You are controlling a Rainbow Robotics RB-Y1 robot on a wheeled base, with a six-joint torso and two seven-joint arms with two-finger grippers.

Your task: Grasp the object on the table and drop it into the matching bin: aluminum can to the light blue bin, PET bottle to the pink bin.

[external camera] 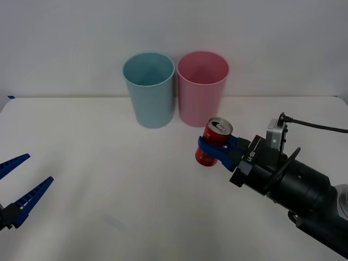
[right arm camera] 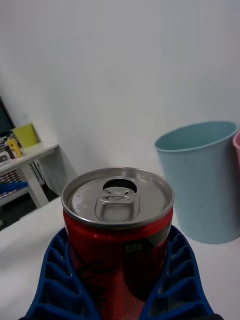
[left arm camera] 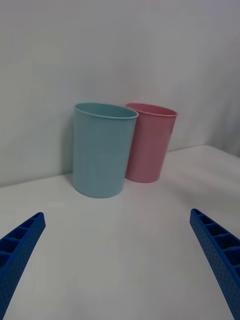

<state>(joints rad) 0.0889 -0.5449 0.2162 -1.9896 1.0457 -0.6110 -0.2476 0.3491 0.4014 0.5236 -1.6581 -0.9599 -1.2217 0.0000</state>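
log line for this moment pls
right gripper: shut on red can, in front of pink bin | left gripper: open, idle at table's left edge | blue bin: empty

Wide white table (external camera: pixel 109 190), plain and flat. Standing on it at the far edge — light blue bin (external camera: pixel 149 89) and pink bin (external camera: pixel 202 87), upright, side by side, just touching or nearly so, blue to the left.
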